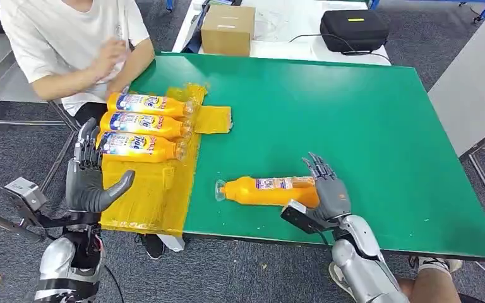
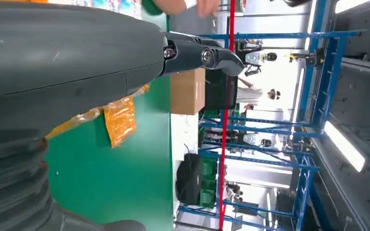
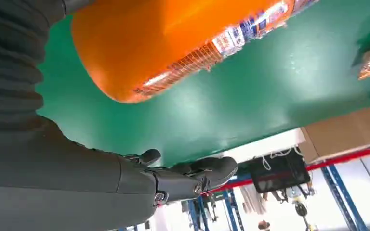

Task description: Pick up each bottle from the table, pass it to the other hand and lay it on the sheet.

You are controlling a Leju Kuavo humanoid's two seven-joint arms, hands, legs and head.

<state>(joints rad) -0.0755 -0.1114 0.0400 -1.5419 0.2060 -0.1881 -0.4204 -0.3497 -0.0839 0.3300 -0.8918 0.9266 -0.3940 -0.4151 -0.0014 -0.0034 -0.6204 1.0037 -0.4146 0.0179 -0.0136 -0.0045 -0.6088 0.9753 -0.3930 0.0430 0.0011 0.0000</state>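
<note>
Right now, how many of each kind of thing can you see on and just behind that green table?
Orange plastic bottles lying on the yellow sheet: 3
Orange plastic bottle lying on the bare green table, by the right hand: 1
Yellow plastic sheet: 1
Brown cardboard box: 1
Black zipped case: 1
Total: 7

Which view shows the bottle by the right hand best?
Head view: the whole bottle lies on the green table, right hand at its base. Right wrist view shows its base end close up.

Both hands [image 1: 88,180] [image 1: 328,189] open, fingers apart.
</note>
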